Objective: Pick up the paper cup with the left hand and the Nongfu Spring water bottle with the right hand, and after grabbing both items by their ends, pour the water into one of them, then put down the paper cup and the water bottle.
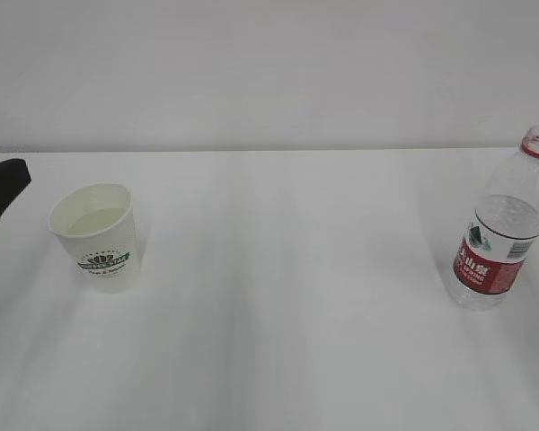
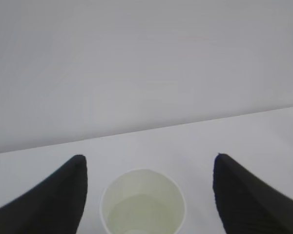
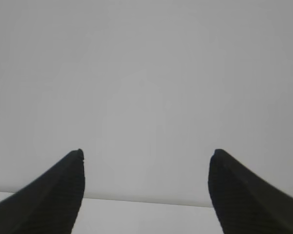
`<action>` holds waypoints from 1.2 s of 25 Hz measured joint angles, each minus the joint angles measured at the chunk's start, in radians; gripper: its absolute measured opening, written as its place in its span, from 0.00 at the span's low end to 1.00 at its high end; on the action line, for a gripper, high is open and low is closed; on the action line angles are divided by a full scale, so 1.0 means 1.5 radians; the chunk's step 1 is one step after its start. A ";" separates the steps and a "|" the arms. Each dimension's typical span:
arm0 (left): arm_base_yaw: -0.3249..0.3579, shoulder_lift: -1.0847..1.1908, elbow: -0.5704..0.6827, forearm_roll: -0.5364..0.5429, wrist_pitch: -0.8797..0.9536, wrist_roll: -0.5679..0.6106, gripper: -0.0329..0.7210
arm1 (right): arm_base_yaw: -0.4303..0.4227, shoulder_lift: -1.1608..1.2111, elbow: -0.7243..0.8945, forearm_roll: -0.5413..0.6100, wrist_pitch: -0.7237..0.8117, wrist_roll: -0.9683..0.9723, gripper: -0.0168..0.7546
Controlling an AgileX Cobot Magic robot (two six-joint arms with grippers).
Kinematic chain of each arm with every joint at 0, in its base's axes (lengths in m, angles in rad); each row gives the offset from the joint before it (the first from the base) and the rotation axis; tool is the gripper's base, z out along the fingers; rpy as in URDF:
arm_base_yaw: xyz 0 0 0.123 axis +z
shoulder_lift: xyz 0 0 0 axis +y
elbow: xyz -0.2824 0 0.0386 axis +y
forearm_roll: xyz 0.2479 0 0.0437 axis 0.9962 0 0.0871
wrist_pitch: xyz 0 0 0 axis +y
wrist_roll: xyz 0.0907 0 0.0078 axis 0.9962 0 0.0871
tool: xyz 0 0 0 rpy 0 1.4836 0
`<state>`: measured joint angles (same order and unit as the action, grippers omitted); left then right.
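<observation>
Paper cup (image 2: 142, 202) upright, mouth up, long axis vertical, some water (image 2: 141, 214) inside; sits below and ahead of left hand (image 2: 149, 168) fingers (image 2: 63, 195), both spread wide, no contact seen. Nongfu Spring water bottle (image 1: 506, 229) upright, uncapped neck up, axis vertical, leaning slightly in exterior view; not between right hand (image 3: 145, 163) fingers, which stand wide on nothing, facing wall. Both items resting on table (image 1: 287, 296), well apart. Judgement: if pour done, back left fingers straight off without clipping rim; if not, centre cup before closing, squeeze lightly
</observation>
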<state>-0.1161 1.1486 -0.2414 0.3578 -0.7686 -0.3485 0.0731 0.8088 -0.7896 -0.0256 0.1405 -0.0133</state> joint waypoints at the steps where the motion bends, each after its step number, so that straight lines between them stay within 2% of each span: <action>1: 0.000 -0.016 0.000 0.000 0.014 0.000 0.82 | 0.000 -0.001 -0.005 0.000 0.002 0.000 0.79; 5: 0.000 -0.093 -0.016 0.000 0.136 -0.010 0.82 | 0.000 -0.016 -0.017 0.000 0.026 0.000 0.79; 10: 0.000 -0.184 -0.083 -0.001 0.360 -0.012 0.81 | 0.000 -0.048 -0.035 0.000 0.089 0.000 0.79; 15: 0.000 -0.261 -0.152 -0.012 0.548 -0.012 0.77 | 0.000 -0.092 -0.039 0.000 0.167 0.000 0.79; 21: 0.000 -0.335 -0.188 -0.066 0.647 -0.013 0.70 | 0.000 -0.143 -0.039 0.000 0.227 0.000 0.79; 30: 0.000 -0.463 -0.189 -0.073 0.798 -0.013 0.68 | 0.000 -0.224 -0.044 -0.003 0.365 0.000 0.78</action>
<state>-0.1161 0.4535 -0.5253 0.2486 0.4279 -0.3683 0.0731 0.4721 -0.8559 -0.0295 0.6883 -0.0133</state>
